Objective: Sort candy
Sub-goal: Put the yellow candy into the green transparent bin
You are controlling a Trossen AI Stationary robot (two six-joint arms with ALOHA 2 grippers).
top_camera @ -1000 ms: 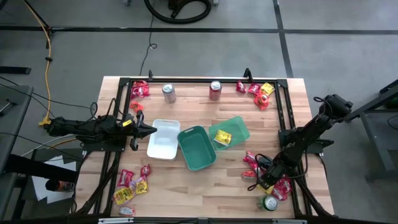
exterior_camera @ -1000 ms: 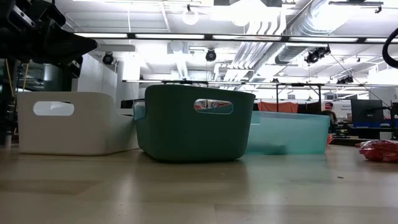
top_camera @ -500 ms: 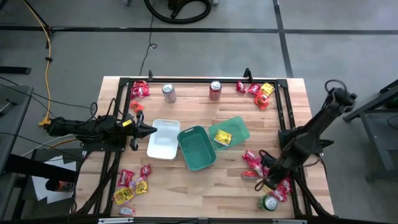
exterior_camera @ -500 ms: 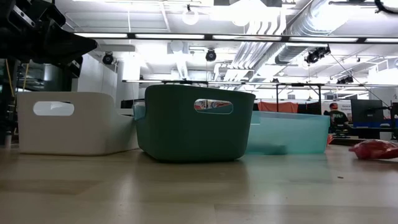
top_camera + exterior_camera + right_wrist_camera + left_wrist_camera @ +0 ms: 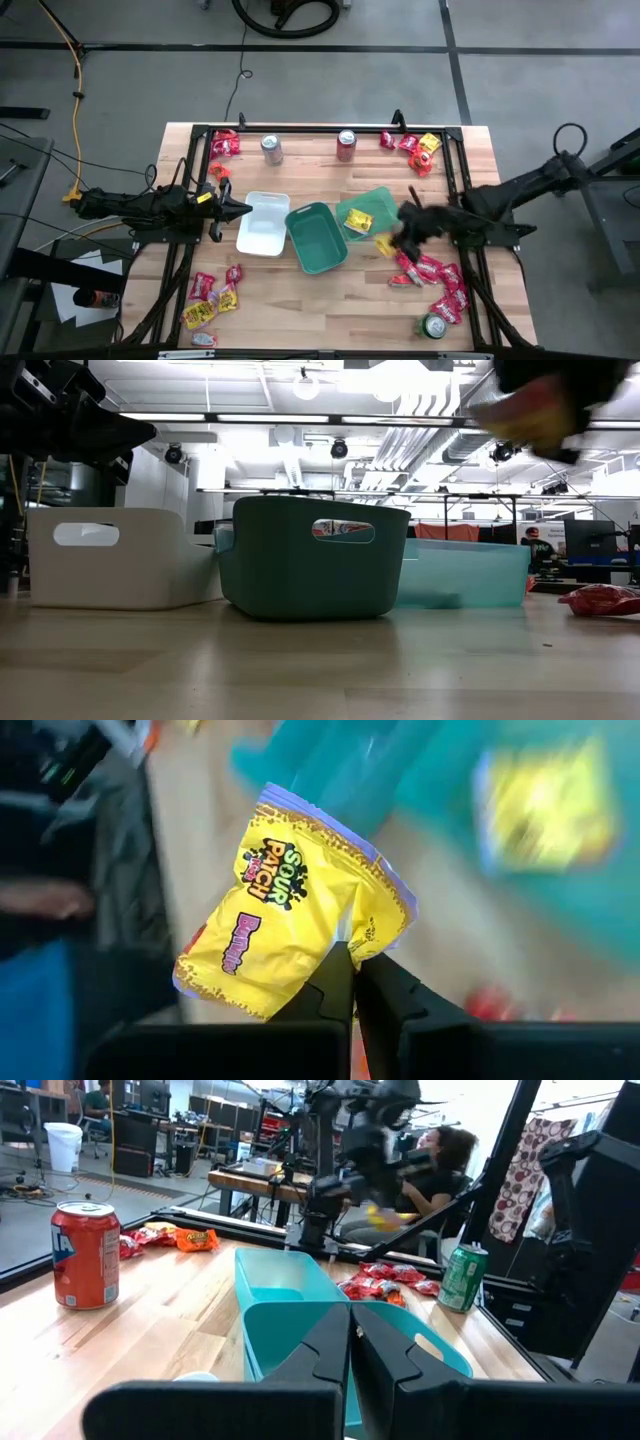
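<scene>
- Candy: I see a yellow Sour Patch packet (image 5: pixel 290 910), crinkly and glossy, pinched at one corner by the right gripper (image 5: pixel 352 982), whose fingers are closed tight on the wrapper.
- From above, the right gripper (image 5: pixel 410 225) hangs over the table just beside the light teal tray (image 5: pixel 385 203), which already holds one yellow packet (image 5: pixel 358 221).
- More packets lie loose (mostly red): a cluster by the right rail (image 5: pixel 432 275), a group at the far right corner (image 5: pixel 415 147), one at the far left corner (image 5: pixel 224 144) and a mixed red and yellow pile at the near left (image 5: pixel 210 298).
- Three smooth plastic trays sit mid-table, touching: white tray (image 5: pixel 262 223), dark green tray (image 5: pixel 318 238), then the light teal one.
- The left gripper (image 5: pixel 238 210) waits at the white tray's edge, fingers narrow, almost together.
- The table (image 5: pixel 300 300) is pale wood planks inside a black frame; a silver can (image 5: pixel 271 149), a red can (image 5: pixel 346 145) and a green can (image 5: pixel 434 326) stand on it.
- Beyond is grey concrete floor; a seated person (image 5: pixel 440 1165) shows behind the table.
</scene>
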